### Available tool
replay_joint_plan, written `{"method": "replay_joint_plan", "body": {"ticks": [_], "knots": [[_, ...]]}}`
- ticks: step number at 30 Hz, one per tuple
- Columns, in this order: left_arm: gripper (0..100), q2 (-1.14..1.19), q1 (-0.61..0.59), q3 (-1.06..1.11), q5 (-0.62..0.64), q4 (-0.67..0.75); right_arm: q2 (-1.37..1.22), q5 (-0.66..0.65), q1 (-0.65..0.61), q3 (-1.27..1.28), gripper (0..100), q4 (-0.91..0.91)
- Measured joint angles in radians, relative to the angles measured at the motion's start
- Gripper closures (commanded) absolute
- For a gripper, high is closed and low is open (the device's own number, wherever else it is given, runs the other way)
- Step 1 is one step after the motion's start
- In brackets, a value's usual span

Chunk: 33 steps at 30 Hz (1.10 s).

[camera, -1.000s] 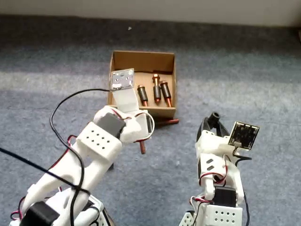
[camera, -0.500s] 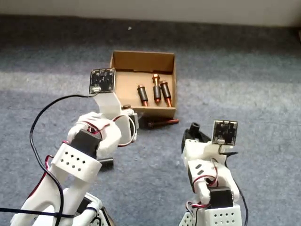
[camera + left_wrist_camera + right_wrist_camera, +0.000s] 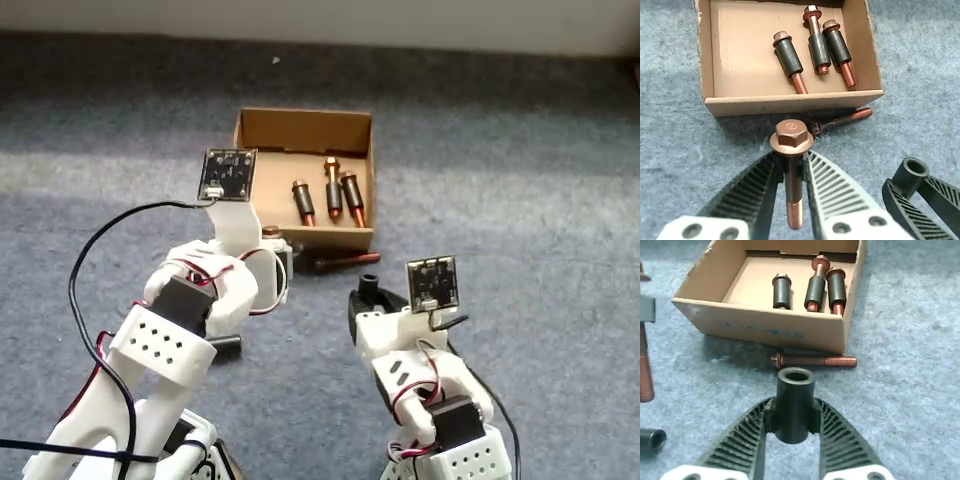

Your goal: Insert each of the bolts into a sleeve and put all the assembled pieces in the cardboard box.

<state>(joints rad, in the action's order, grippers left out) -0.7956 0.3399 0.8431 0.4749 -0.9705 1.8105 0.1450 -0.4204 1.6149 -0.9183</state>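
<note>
Gripping a copper hex-head bolt by its shank, left gripper holds it in line with the jaws, head toward 12 o'clock, at the brown cardboard box. Right gripper pinches a black cylindrical sleeve, bore mouth outward. Loose copper bolt lies 9-to-3 beside the box's near wall. Three assembled pieces fill its 3 o'clock half.

Light: soft, diffuse; a paler band crosses the carpet.
Shadow: dim strip along the cardboard box's near wall.
</note>
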Motion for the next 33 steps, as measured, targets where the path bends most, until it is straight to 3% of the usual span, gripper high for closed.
{"method": "replay_joint_plan", "body": {"ticks": [12, 21, 33], "knots": [[99, -0.031, 0.002, 0.012, 0.0, 0.0, 0.0, 0.0, -0.054, 0.0, 98.9, 0.0], [99, -0.368, 0.002, 0.167, -0.066, 0.028, 0.0, 0.0, -0.063, 0.0, 99.2, 0.0], [99, -0.582, 0.002, 0.189, -0.089, 0.032, 0.0, 0.0, -0.238, 0.0, 99.2, 0.063]]}}
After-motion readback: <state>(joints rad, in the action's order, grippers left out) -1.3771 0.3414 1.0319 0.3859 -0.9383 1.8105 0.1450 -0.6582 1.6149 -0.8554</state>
